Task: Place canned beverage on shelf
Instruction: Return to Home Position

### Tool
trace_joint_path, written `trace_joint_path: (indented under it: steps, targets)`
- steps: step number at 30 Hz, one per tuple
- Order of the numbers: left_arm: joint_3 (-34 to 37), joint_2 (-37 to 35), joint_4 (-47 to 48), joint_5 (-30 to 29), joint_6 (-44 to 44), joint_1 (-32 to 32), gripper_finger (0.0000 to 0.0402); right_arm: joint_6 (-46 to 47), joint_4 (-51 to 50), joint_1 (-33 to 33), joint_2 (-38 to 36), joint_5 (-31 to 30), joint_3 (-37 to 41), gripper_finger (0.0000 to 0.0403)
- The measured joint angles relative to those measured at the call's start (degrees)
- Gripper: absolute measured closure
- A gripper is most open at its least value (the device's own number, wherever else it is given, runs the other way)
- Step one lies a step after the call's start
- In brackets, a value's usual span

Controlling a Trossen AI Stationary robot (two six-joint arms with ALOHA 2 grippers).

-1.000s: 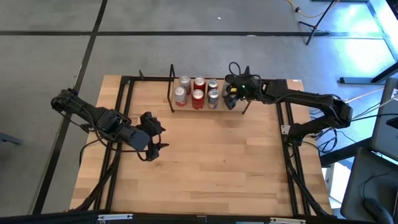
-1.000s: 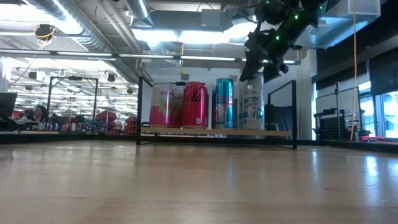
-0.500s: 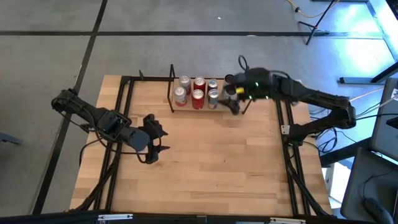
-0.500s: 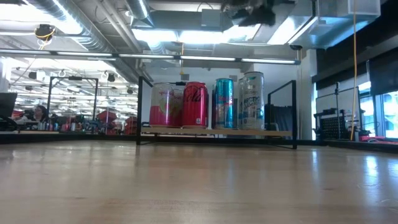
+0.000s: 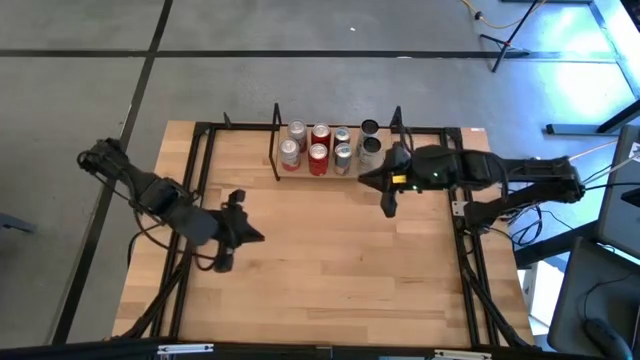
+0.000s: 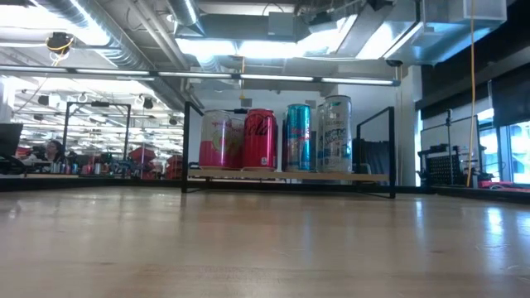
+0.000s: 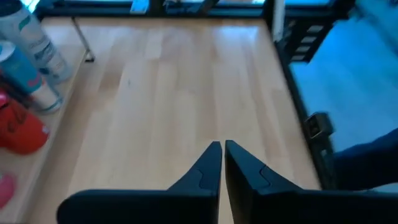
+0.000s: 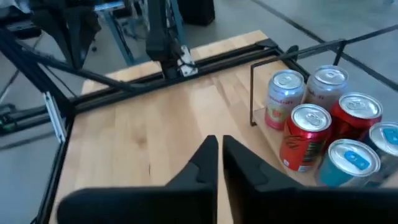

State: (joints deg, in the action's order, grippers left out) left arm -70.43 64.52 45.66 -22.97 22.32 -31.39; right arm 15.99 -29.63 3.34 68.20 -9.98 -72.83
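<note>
Plainly, left gripper and right gripper both have fingers pressed together, empty.

The left arm reaches in from its own side with the forearm angled toward the middle. The left gripper points inward, its fingers pressed together. The right arm stretches in from the opposite side, and the right gripper likewise has its fingers closed.

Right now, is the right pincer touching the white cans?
Apart. The high view shows the right pincer off the shelf, though close to the white cans.
</note>
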Motion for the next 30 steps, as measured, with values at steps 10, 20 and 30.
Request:
trace_joint_path:
  steps: [10,20,30]
  targets:
    - [15.81,-17.59,-15.22,-5.68,0.83,-2.20,0.0400,7.78,18.23,0.80,-16.43,-1.56,23.07,0.0365]
    - [19.73,-25.67,-14.96,-8.32,-3.39,-2.13,0.0396,9.31,11.94,0.76,-23.12,-2.08,31.30,0.0368]
    - [32.87,-31.58,-29.44,-10.44,-19.39,-2.11,0.0395,3.29,24.27,0.78,-31.42,-0.02,45.64,0.0368]
